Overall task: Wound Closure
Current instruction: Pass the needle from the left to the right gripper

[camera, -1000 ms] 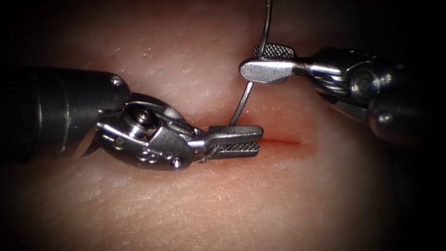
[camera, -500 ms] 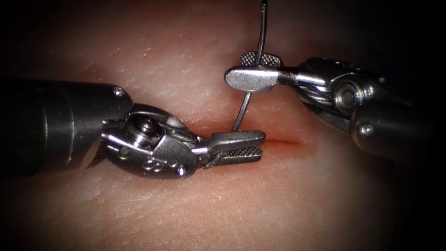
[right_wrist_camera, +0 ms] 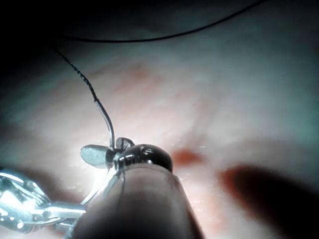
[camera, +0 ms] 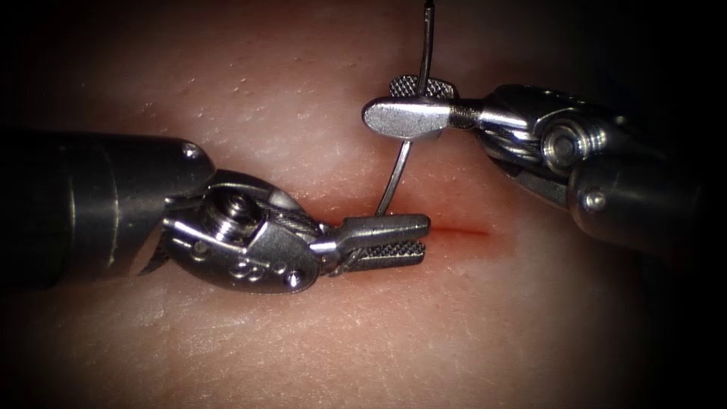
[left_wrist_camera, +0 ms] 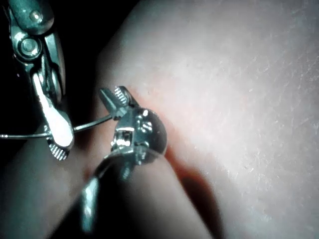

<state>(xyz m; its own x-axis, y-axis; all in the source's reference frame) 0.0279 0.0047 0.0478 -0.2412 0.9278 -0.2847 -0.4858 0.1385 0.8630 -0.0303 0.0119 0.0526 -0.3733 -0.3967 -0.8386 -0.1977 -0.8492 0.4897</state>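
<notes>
Steel needle (camera: 399, 170), thin and stiff, stands nearly upright over the cut (camera: 454, 230) in the tissue (camera: 303, 98). Its lower end meets the left tool (camera: 386, 235), whose jaws look slightly apart at the cut; whether it has entered the tissue is hidden. The right tool (camera: 405, 113) is clamped on its mid-curve. Smooth and likely slippery, it is best gripped mid-curve. Thread (right_wrist_camera: 149, 39) trails far behind.

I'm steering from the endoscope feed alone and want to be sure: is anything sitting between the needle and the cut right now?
Yes: the left gripper. Its slightly parted jaws lie over the cut, and the needle runs down behind its upper jaw, so whether the needle has entered the tissue can't be seen. The right gripper holds the needle partway along its curve.
</notes>
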